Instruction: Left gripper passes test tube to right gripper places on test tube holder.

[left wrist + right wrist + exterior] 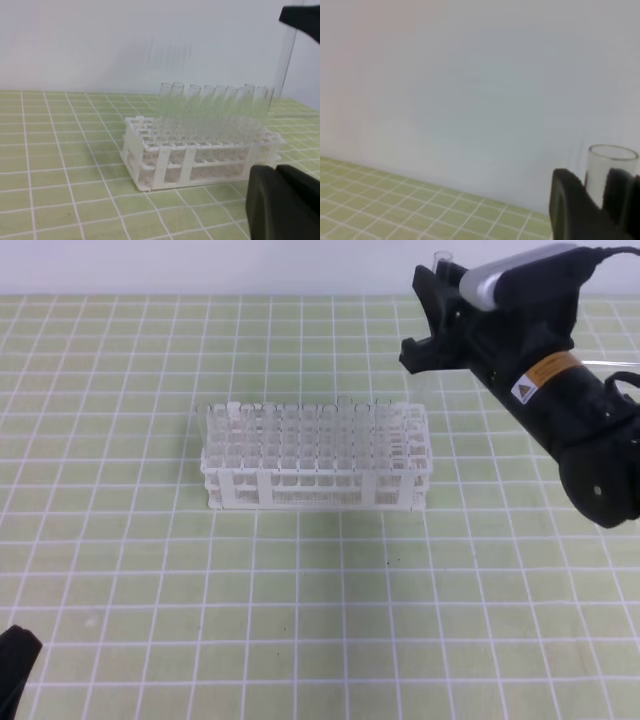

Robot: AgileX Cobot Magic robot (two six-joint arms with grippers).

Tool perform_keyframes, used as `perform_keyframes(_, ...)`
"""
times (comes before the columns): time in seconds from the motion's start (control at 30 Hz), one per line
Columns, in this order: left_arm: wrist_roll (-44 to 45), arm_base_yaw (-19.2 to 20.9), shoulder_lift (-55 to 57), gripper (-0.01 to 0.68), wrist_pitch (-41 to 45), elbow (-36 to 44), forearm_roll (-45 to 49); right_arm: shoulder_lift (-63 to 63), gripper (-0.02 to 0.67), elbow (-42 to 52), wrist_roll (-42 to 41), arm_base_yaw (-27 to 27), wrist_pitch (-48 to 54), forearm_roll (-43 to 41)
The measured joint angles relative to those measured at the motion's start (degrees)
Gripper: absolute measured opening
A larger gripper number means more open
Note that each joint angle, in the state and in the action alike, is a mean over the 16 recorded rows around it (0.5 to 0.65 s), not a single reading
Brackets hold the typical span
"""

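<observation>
The white test tube holder point(315, 465) stands mid-table, also seen in the left wrist view point(165, 160). My right gripper point(432, 318) hovers above and behind the holder's right end. It is shut on the test tube point(443, 257), which is held upright. In the right wrist view the test tube's open rim point(612, 162) rises between the black fingers point(570, 205). The left wrist view shows the test tube point(286, 55) hanging under the right gripper point(302, 20). My left gripper point(15, 665) sits low at the bottom-left corner, far from the holder, with only part of it visible.
Several clear tubes point(215, 107) stand in the holder's far row. A green mat with a white grid point(300, 620) covers the table. A plain white wall point(125, 45) runs behind it.
</observation>
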Motion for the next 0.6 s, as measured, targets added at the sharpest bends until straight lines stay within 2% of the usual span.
perform_keyframes(0.6, 0.0, 0.0, -0.1, -0.002, 0.0, -0.1, 0.0, 7.6, 0.097, -1.6, 4.6, 0.0, -2.0, -4.2)
